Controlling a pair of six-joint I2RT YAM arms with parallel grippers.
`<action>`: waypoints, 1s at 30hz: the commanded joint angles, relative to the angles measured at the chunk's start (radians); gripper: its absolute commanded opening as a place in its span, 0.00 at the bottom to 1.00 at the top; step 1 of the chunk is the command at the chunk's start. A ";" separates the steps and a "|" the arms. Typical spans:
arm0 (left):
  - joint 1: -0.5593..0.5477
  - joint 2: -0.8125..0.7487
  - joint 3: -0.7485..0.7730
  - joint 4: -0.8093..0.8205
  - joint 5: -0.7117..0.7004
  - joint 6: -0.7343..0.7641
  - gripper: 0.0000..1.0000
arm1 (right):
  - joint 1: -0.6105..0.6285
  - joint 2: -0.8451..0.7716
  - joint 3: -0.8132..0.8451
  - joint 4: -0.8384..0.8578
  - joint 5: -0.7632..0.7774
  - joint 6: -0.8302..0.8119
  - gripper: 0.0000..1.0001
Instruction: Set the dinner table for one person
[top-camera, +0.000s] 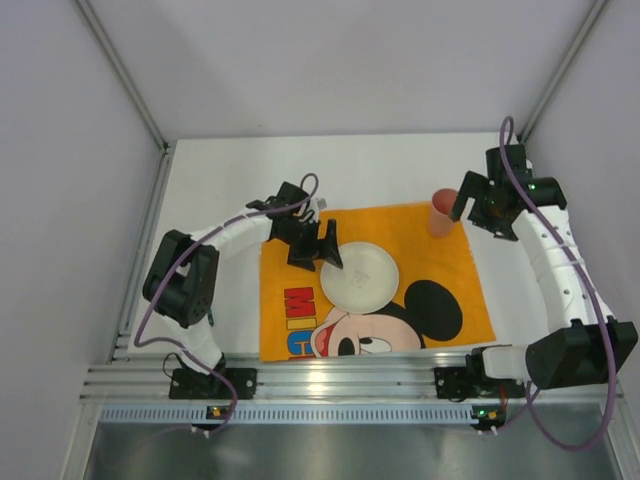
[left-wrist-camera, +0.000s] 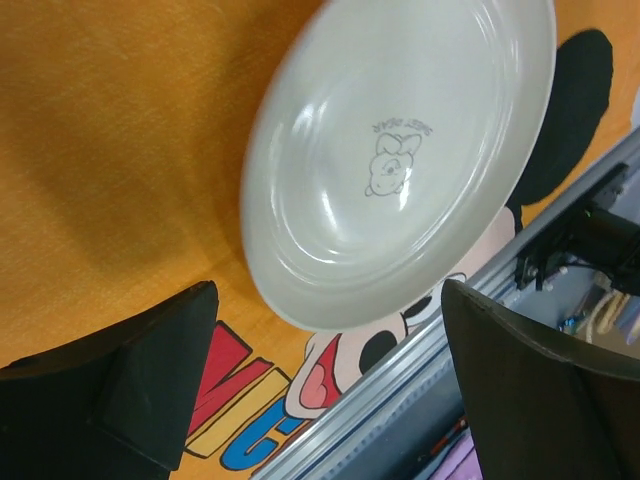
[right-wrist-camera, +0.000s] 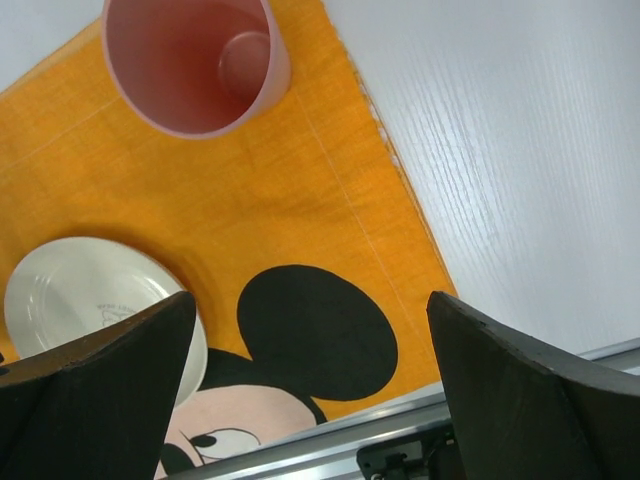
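Table (top-camera: 400, 165): white, spans the bay from the arm bases to the far walls; orange cloth (top-camera: 452, 262) lies flat on its near middle, near edge at the rail; white plate (top-camera: 360, 275) rests face up on the cloth, near its centre; left gripper (top-camera: 316, 250) hangs just beside the plate's left rim, fingers apart, nothing held; pink cup (top-camera: 441, 212) stands upright on the cloth's far right corner; right gripper (top-camera: 476, 205) just right of the cup, fingers apart, empty.
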 joint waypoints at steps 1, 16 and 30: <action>0.015 -0.133 0.055 -0.017 -0.156 -0.045 0.98 | -0.002 -0.064 -0.016 0.038 0.001 0.001 1.00; 0.573 -0.411 -0.064 -0.339 -0.652 -0.047 0.98 | 0.139 0.009 -0.098 0.157 -0.140 0.056 1.00; 0.684 -0.190 -0.104 -0.307 -0.634 -0.070 0.96 | 0.168 0.163 -0.039 0.200 -0.186 -0.028 1.00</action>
